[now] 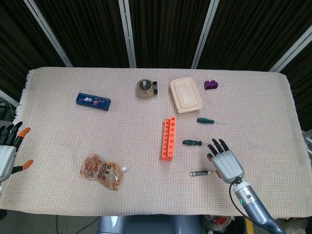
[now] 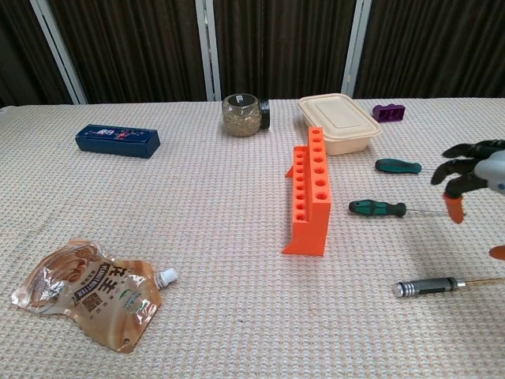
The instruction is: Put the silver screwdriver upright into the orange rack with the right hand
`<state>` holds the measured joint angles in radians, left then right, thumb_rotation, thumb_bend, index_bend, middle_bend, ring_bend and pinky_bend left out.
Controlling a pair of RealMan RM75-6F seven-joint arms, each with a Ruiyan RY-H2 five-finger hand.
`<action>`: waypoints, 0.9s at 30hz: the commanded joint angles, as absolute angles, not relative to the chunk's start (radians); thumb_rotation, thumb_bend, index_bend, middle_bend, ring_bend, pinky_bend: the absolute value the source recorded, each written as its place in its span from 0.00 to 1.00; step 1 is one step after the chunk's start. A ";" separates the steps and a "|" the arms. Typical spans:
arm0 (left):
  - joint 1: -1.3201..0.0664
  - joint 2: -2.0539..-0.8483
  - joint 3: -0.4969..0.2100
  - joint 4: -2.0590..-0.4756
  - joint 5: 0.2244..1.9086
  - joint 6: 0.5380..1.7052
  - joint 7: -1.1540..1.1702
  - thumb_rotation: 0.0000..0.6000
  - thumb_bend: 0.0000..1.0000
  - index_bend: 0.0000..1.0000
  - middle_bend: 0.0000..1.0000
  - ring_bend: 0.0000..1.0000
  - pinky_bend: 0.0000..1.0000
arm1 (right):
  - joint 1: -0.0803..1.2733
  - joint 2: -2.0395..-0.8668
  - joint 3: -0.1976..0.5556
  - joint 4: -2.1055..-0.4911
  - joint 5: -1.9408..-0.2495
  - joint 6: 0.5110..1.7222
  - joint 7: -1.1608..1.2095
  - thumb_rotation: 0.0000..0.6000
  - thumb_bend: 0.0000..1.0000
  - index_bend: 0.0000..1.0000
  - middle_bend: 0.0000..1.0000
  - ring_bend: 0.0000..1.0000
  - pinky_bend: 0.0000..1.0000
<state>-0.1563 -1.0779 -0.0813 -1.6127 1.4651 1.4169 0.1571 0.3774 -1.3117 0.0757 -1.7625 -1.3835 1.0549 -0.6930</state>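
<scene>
Silver screwdriver flat, right robot hand spread above; left robot hand spread, head view only

Right hand over the table, fingers spread, empty; left hand likewise at table's edge.

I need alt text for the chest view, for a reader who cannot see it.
The right hand, fingers spread, hovers above the silver screwdriver, which lies flat on the cloth. The orange rack stands mid-table, with two green-handled screwdrivers beside it.
</scene>
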 commanded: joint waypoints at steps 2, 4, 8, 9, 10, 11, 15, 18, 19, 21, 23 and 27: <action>-0.160 -1.079 -0.081 -1.610 1.457 1.410 0.158 1.00 0.13 0.14 0.00 0.00 0.00 | 0.405 -1.356 0.059 -1.746 -1.352 1.025 -0.749 1.00 0.18 0.47 0.18 0.02 0.10; -0.162 -1.077 -0.083 -1.609 1.452 1.408 0.158 1.00 0.13 0.14 0.00 0.00 0.00 | 0.415 -1.370 0.053 -1.741 -1.336 1.015 -0.771 1.00 0.18 0.47 0.18 0.02 0.10; -0.165 -1.076 -0.091 -1.610 1.447 1.416 0.159 1.00 0.13 0.14 0.00 0.00 0.00 | 0.431 -1.387 0.040 -1.741 -1.309 1.003 -0.814 1.00 0.18 0.48 0.18 0.02 0.10; -0.166 -1.076 -0.093 -1.611 1.448 1.419 0.160 1.00 0.13 0.14 0.00 0.00 0.00 | 0.435 -1.392 0.036 -1.738 -1.301 0.999 -0.822 1.00 0.18 0.48 0.18 0.02 0.10; -0.167 -1.074 -0.093 -1.613 1.450 1.419 0.160 1.00 0.13 0.14 0.00 0.00 0.00 | 0.439 -1.397 0.033 -1.737 -1.296 0.996 -0.829 1.00 0.18 0.48 0.18 0.02 0.10; -0.169 -1.073 -0.093 -1.616 1.452 1.418 0.160 1.00 0.13 0.14 0.00 0.00 0.00 | 0.442 -1.400 0.030 -1.736 -1.292 0.996 -0.834 1.00 0.18 0.48 0.18 0.02 0.10; -0.173 -1.069 -0.093 -1.621 1.456 1.419 0.159 1.00 0.13 0.14 0.00 0.00 0.00 | 0.453 -1.418 0.023 -1.729 -1.278 0.998 -0.851 1.00 0.18 0.48 0.18 0.01 0.10; -0.175 -1.068 -0.093 -1.623 1.450 1.413 0.159 1.00 0.13 0.14 0.00 0.00 0.00 | 0.461 -1.430 0.022 -1.728 -1.269 1.002 -0.850 1.00 0.18 0.48 0.18 0.01 0.10; -0.176 -1.068 -0.092 -1.623 1.448 1.411 0.159 1.00 0.13 0.14 0.00 0.00 0.00 | 0.464 -1.433 0.021 -1.726 -1.268 1.003 -0.853 1.00 0.18 0.48 0.18 0.01 0.10; -0.177 -1.067 -0.091 -1.623 1.447 1.410 0.159 1.00 0.13 0.14 0.00 0.00 0.00 | 0.467 -1.437 0.018 -1.726 -1.265 1.005 -0.857 1.00 0.18 0.48 0.18 0.00 0.09; -0.177 -1.068 -0.091 -1.623 1.445 1.409 0.159 1.00 0.13 0.14 0.00 0.00 0.00 | 0.472 -1.443 0.016 -1.727 -1.257 1.004 -0.861 1.00 0.18 0.48 0.18 0.00 0.06; -0.178 -1.066 -0.089 -1.623 1.438 1.402 0.156 1.00 0.13 0.14 0.00 0.00 0.00 | 0.483 -1.460 0.015 -1.731 -1.236 1.005 -0.865 1.00 0.19 0.48 0.16 0.00 0.01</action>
<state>-0.1783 -1.0663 -0.0890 -1.6232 1.4386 1.4025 0.1565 0.4807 -1.4564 0.0154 -1.7292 -1.2396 1.0049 -0.8645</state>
